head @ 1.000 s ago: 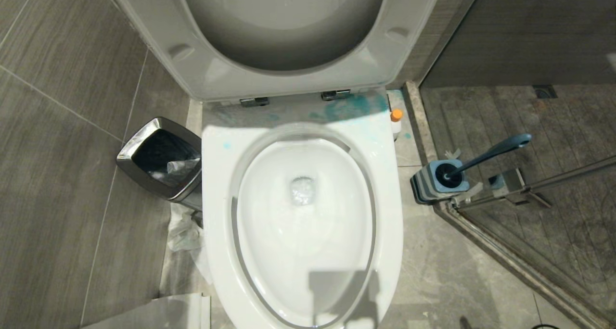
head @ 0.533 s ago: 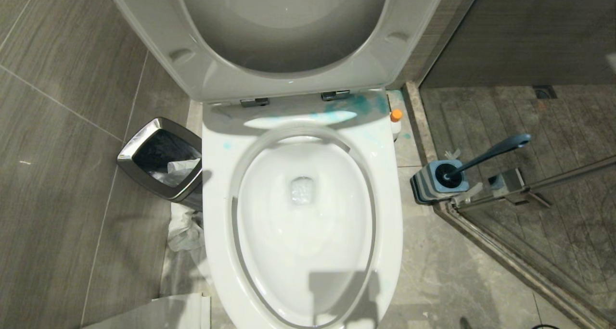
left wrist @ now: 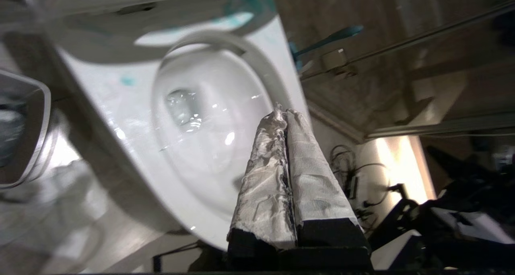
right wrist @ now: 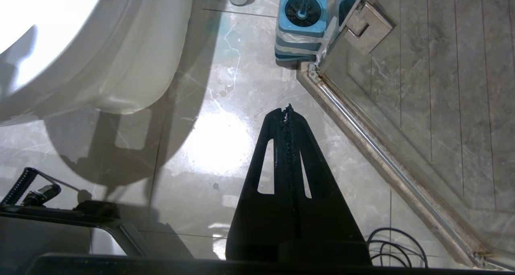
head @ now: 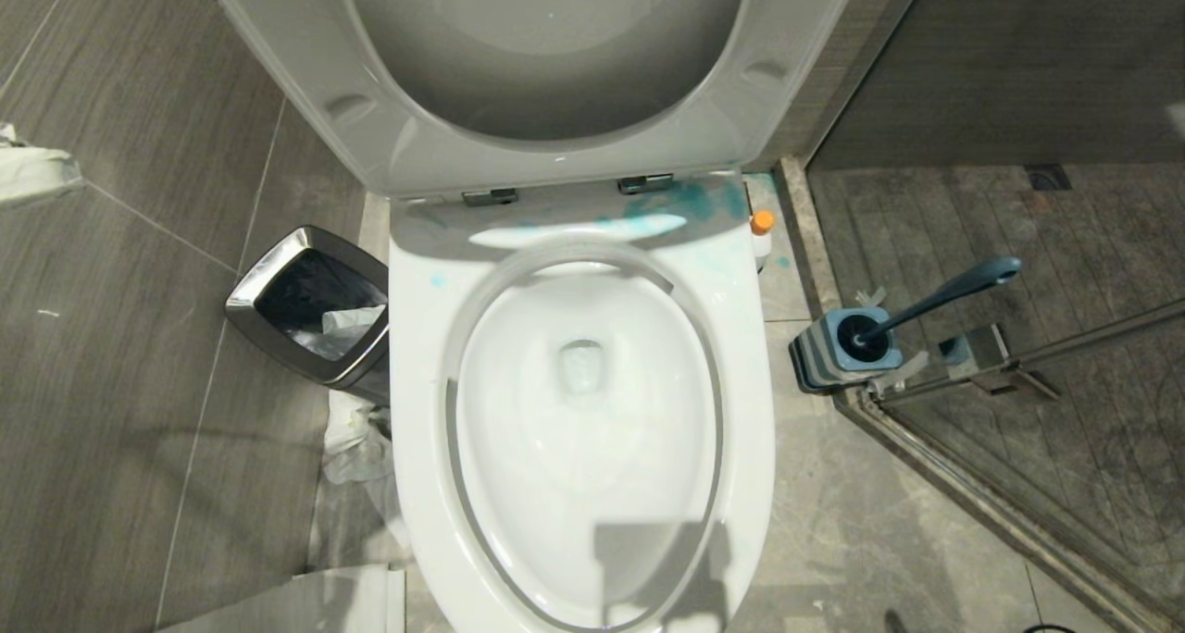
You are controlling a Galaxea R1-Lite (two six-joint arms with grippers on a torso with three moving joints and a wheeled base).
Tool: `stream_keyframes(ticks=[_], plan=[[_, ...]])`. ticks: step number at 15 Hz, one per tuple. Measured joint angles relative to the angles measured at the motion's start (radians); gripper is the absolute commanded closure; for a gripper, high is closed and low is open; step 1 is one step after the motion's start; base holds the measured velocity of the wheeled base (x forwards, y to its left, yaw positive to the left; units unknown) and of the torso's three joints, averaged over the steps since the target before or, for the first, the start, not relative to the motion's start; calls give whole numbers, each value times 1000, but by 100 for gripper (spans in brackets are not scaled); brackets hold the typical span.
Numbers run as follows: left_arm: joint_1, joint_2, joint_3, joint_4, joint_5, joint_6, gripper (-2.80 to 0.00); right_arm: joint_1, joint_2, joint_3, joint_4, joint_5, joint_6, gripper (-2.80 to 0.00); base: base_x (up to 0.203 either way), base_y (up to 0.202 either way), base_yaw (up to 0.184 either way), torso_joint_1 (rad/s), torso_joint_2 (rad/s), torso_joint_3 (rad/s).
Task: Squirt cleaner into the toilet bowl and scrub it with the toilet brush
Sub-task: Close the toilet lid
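Note:
The white toilet bowl (head: 417,383) stands open in the middle of the head view, lid (head: 305,78) raised, water in the drain and blue smears on its back deck. An orange-capped cleaner bottle (head: 762,221) stands on the floor behind the bowl's right side. The dark blue toilet brush (head: 954,289) sits in its blue holder (head: 819,355) to the right. My left gripper (left wrist: 281,113), wrapped in white tape, is shut and empty, raised off the bowl's left side; its tip shows at the head view's left edge (head: 56,172). My right gripper (right wrist: 287,110) hangs shut and empty over the floor.
A chrome bin (head: 310,304) with a plastic liner stands left of the toilet, crumpled plastic below it. A glass shower door with a metal frame (head: 972,485) runs along the right, close to the brush holder. Cables (right wrist: 398,243) lie on the floor near my right gripper.
The taped left gripper has come down into the head view at its left edge. The lid, which shifted slightly earlier, is now still. The right arm has not moved.

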Motion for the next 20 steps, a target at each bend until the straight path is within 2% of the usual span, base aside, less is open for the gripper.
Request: stream_keyframes(ticks=[1, 3, 5, 15, 18, 20], plan=[[16, 20, -51, 78, 16, 42, 0, 0, 0, 0, 0, 0, 0, 0, 0, 0, 0, 0, 0, 0], [34, 59, -106, 178, 71, 67, 0, 0, 0, 0, 0, 0, 0, 0, 0, 0, 0, 0, 0, 0], [39, 86, -122, 186, 124, 68, 0, 0, 0, 0, 0, 1, 0, 0, 0, 0, 0, 5, -1, 103], [42, 148, -182, 188, 129, 73, 0, 0, 0, 0, 0, 0, -1, 0, 0, 0, 0, 1, -1, 156], [45, 204, -275, 222, 128, 72, 0, 0, 0, 0, 0, 0, 0, 0, 0, 0, 0, 0, 0, 0], [55, 287, -407, 229, 127, 83, 0, 0, 0, 0, 0, 0, 0, 0, 0, 0, 0, 0, 0, 0]])
